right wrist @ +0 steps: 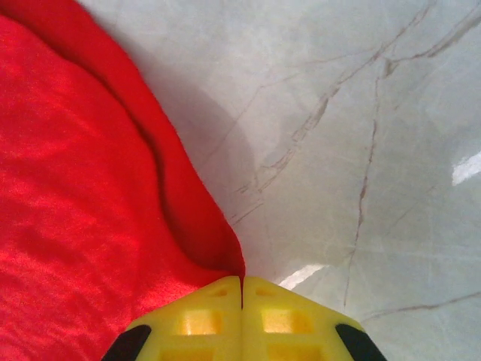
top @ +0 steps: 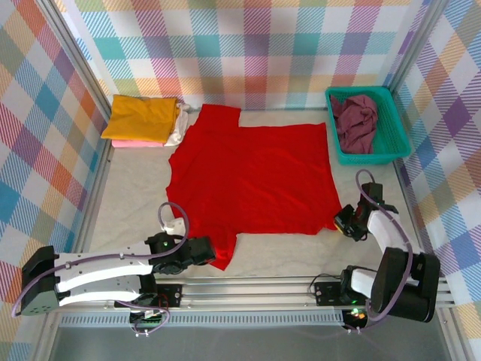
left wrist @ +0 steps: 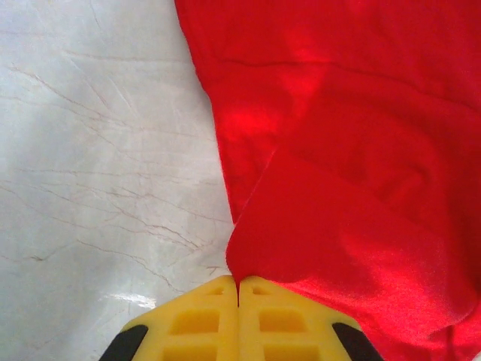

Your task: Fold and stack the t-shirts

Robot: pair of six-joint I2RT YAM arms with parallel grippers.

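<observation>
Pale tabletop (top: pixel 128 188): left end effector (left wrist: pixel 238 289) and right end effector (right wrist: pixel 241 286), fully closed, each pinch the red t-shirt (top: pixel 255 177).

No text, label, brand mark, number or sign can be read in any of the views.
</observation>
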